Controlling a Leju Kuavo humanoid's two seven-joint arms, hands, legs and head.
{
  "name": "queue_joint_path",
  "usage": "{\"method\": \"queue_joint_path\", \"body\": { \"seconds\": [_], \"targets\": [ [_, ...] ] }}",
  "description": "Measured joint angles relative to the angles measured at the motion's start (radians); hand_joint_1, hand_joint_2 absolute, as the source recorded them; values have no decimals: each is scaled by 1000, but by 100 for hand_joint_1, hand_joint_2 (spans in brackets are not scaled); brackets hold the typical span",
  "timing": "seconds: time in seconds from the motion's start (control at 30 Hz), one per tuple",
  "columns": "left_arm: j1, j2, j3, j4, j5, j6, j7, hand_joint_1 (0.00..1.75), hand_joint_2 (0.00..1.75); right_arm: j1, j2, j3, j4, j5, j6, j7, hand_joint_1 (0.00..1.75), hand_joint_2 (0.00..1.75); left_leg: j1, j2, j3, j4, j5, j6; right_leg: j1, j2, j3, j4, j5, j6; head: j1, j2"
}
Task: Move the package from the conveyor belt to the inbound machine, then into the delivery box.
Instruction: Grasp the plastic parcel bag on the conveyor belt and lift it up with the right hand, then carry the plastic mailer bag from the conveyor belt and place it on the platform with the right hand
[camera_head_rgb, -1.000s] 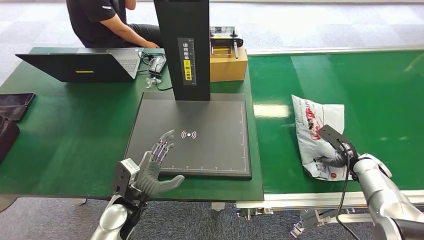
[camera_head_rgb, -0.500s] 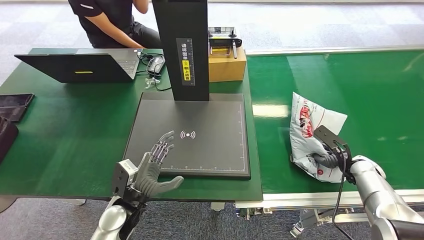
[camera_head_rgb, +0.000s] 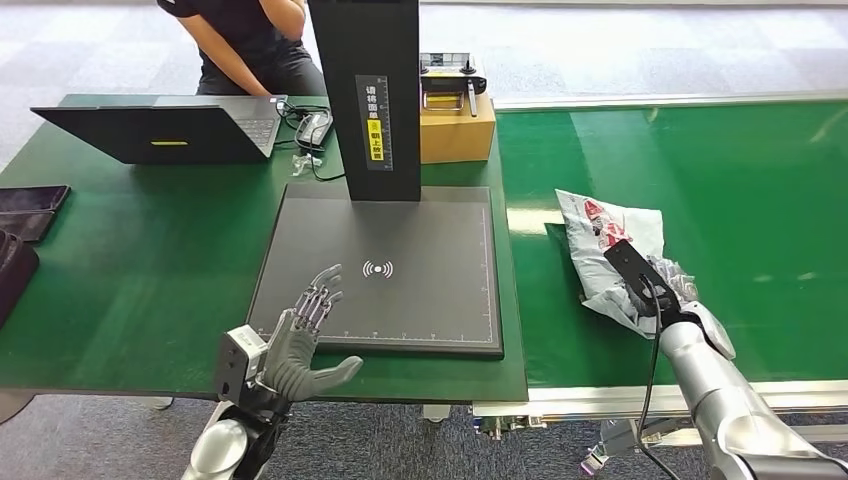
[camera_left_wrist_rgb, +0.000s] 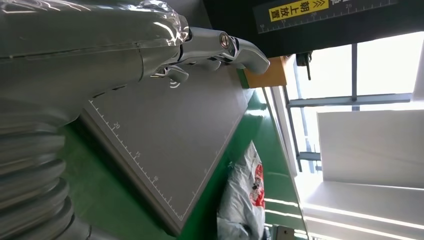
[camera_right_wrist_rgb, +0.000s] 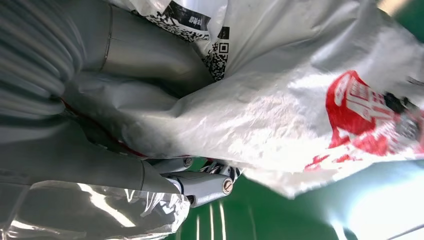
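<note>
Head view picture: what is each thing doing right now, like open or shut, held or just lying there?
package: gripped, lifted off the belt at one end
right hand: gripping the package
left hand: open, fingers apart, holding nothing
laptop: open
scanner plate: bare, nothing on it
conveyor belt: cannot tell whether it runs

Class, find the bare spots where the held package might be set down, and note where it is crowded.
Free: scanner plate between the black column and left hand; the belt beyond the package. Crowded: around the laptop, cables and cardboard box.
</note>
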Motion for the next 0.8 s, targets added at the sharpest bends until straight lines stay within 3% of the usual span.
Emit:
{"method": "queue_joint_path", "body": {
  "seconds": [0.47,0.63,0.8],
  "targets": [
    [-8,-3,1,0,3,8,-2,0,175,120,2,46,-261,85,-357,-110,175,175,0,0,-6,0,0,0,0,0,-7,0,0,0,0,0],
    [-19,-5,0,2,-1,-1,-5,0,175,202,4,80,-418,197,-425,-119,175,175,0,0,-7,0,0,0,0,0,-8,0,0,0,0,0],
    [-29,-7,0,6,-10,-21,-8,0,175,275,6,133,-567,294,-394,-124,175,175,0,0,-7,0,0,0,0,0,-8,0,0,0,0,0]
  ]
}}
